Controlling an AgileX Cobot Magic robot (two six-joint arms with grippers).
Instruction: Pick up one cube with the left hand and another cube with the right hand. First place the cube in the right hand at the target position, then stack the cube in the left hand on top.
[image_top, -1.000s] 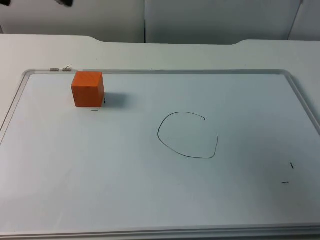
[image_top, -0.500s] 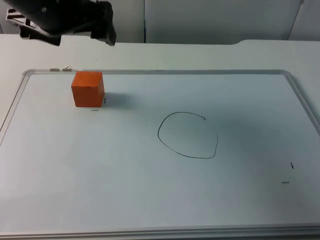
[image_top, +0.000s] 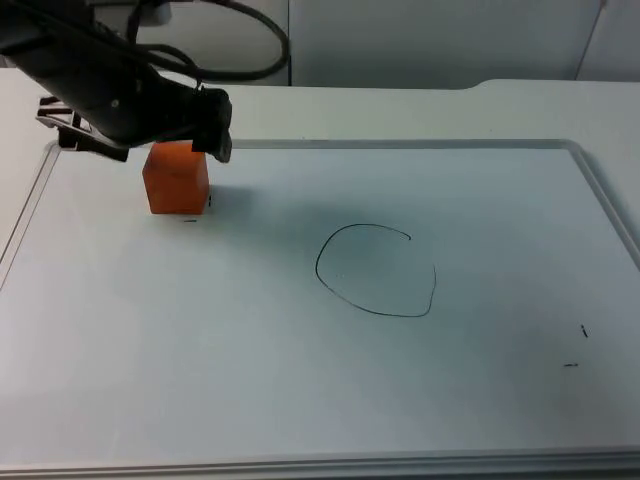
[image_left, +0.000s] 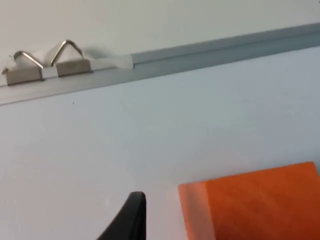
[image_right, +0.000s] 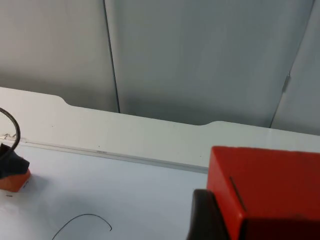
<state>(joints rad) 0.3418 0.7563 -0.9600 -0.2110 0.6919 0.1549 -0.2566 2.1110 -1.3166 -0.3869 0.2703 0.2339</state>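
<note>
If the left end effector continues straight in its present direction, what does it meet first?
Probably the orange cube: the left end effector hangs just above it. How far above is unclear.

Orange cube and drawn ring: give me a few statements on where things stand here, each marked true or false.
1. The orange cube sits inside the ring. False: it rests near the board's far left corner, well apart from the ring.
2. The left gripper is over the orange cube. True.
3. The right gripper holds a red cube. True.
4. A cube already lies in the ring. False: nothing lies inside it.
5. Two metal clips sit on the board's frame. True.
</note>
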